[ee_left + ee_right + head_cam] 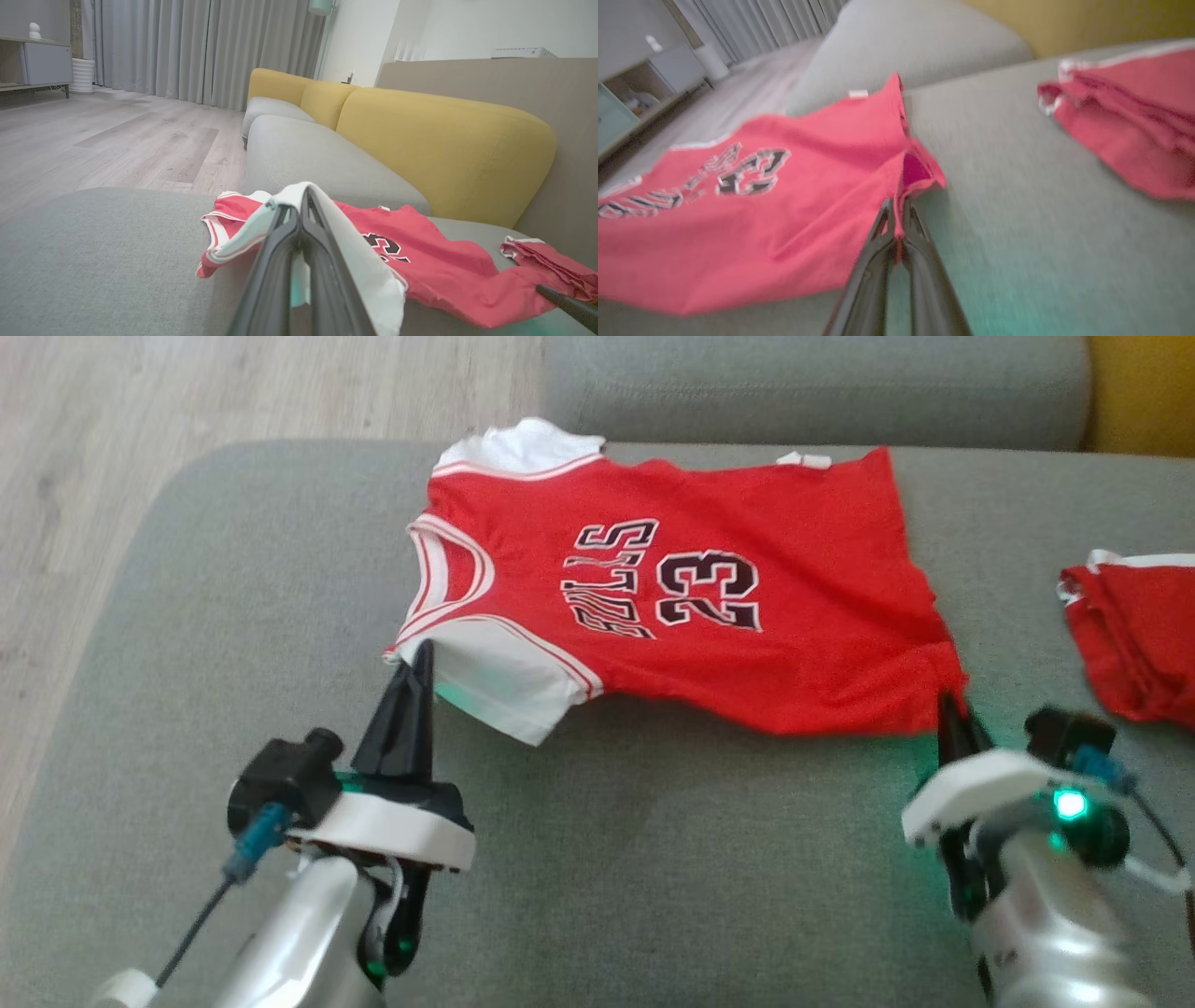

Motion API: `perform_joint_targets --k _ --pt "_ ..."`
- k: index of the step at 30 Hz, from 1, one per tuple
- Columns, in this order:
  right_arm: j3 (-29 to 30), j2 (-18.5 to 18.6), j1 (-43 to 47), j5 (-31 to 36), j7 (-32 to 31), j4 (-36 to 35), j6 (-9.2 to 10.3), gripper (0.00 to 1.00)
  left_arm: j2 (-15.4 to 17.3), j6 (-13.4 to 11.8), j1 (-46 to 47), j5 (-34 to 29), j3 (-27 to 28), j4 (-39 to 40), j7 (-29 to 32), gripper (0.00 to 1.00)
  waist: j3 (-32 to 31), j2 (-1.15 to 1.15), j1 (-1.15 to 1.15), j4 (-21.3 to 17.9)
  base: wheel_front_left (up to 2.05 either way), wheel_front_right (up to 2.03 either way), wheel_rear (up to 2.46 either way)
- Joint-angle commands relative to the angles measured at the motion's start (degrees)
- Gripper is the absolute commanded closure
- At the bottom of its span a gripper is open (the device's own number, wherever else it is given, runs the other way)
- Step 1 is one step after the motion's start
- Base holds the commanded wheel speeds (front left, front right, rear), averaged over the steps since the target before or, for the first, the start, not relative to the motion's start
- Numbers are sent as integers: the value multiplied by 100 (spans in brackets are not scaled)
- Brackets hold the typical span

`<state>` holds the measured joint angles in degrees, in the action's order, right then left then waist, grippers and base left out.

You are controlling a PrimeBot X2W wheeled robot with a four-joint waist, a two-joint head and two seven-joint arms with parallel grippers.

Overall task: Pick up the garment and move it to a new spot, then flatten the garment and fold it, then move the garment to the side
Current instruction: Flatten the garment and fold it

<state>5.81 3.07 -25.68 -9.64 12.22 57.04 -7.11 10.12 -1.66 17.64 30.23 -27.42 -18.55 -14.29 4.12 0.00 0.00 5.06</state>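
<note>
Nearest, the left gripper [422, 653] is clenched on the white sleeve edge of the red basketball jersey [728, 653]. The right gripper [948, 705] is pinched shut on the jersey's red hem corner. The jersey lies spread on the grey fabric sofa seat [653, 859], stretched between the two. In the head view, black lettering on its chest reads "BULLS" and "23". A second, crumpled red garment [1134, 635] lies apart on the right. Farther back, the left wrist view adds yellow sofa backrests [444, 140], pale wooden floor [117, 140] and grey curtains [196, 46].
</note>
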Motion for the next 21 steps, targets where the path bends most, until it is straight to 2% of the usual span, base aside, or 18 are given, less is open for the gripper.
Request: perform_joint_targets --k 1,5,6,12,16,21 --pt "-306 -19 -394 -221 162 -425 -37 100 79 60 280 102 318 174 -70 100 -137 0 0 -66 0 0 0" --pt "-586 -19 -446 -646 231 -1007 -37 100 125 127 506 226 434 232 -7 100 -287 0 0 -103 0 0 0" --pt "-800 -19 -446 -796 251 -1517 -37 100 139 167 716 373 558 300 82 100 -403 0 0 -131 0 0 0" --pt "-787 -17 -376 -782 226 -3055 -37 100 196 140 1463 746 971 657 366 100 -702 0 0 -177 0 0 0" --pt "-888 111 -231 -905 -83 -4178 -37 100 264 25 1790 913 1215 1125 523 100 -859 0 0 -212 0 0 0" --pt "-827 298 174 -896 -622 -5558 -37 100 384 -307 1872 1152 1599 2079 792 100 -946 0 0 -256 0 0 0"
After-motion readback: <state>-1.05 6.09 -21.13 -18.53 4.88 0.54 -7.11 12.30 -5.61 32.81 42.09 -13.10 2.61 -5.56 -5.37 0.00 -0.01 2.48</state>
